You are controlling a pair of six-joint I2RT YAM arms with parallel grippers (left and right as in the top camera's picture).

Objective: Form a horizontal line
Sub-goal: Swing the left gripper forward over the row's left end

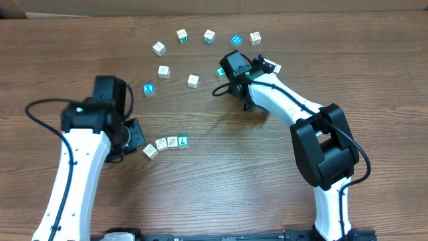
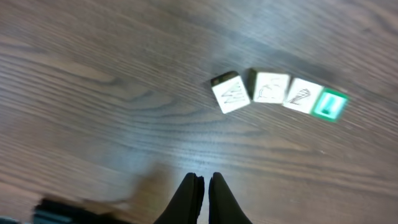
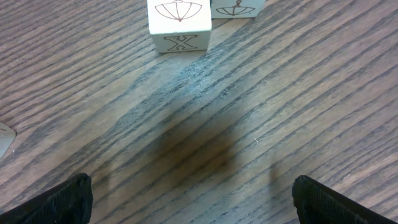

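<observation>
**Straighten before adding more**

Row [image 1: 167, 143] sits low-left on the counter [image 1: 221, 174]; the end block [image 2: 231, 93] nearest the left tool [image 2: 204, 182] is skewed. That tool is pinched together, empty, close by: we'd square the block with a gentle push. Right tool [image 3: 193, 198] gapes wide, empty, near the X block [image 3: 179, 22]. Loose blocks [image 1: 193, 81] lie scattered above, none blocking.

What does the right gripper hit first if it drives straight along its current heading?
Likely either the table top or the white X block, roughly centred ahead of the open right gripper; bare table lies between. Pitch is unclear, so which comes first can't be told.
</observation>
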